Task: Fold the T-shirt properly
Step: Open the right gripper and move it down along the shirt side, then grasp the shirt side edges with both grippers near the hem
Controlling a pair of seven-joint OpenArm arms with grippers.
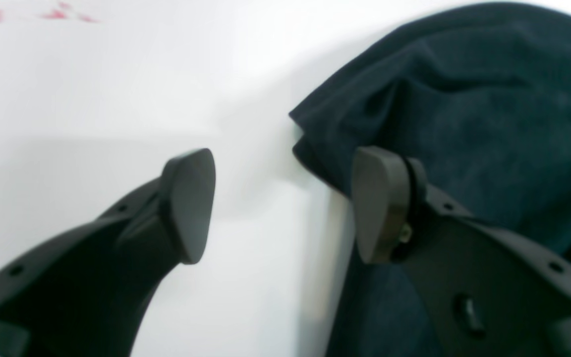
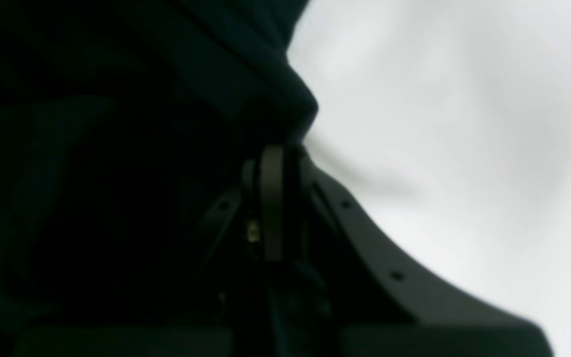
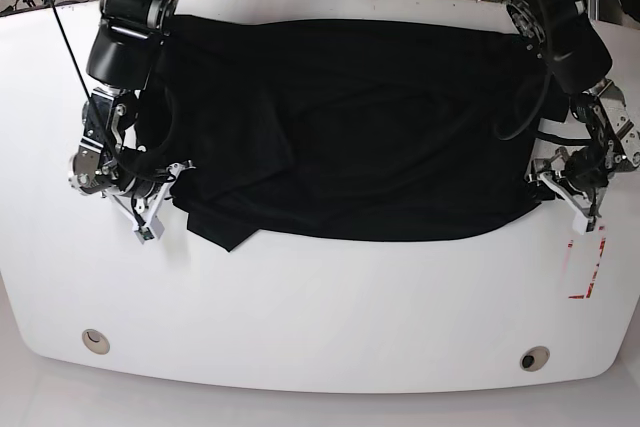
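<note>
- We are looking at the white worktop, which is carrying everything; its bare surface is lying on the near side of both end effectors, with a red marking just beyond the left end effector toward the front edge.
- The T-shirt is lying spread wide between the two end effectors, reaching from one to the other, and it is rumpled: a loose flap is hanging out near the right end effector and ridges are running across the middle.
- We are judging the cloth to be light, soft and limp; it is likely to sag and drape from whatever point is lifted, drag over the worktop, and slip out of a shallow pinch, so a grip should be taking a doubled edge deep between the pads.
- We are judging the best holds to be the outer edges and corners beside each end effector, since a pinch in the middle would only be bunching the fabric.
- The right end effector is standing with its jaws together, and in the right wrist view a dark fold of the shirt is rising from its tip, so we are reading it as clamped on the edge of the T-shirt.
- The left end effector is standing with its jaws apart, holding nothing; one pad is over bare worktop and the other pad is over the shirt's folded edge, which is lying just beside the gap.
</note>
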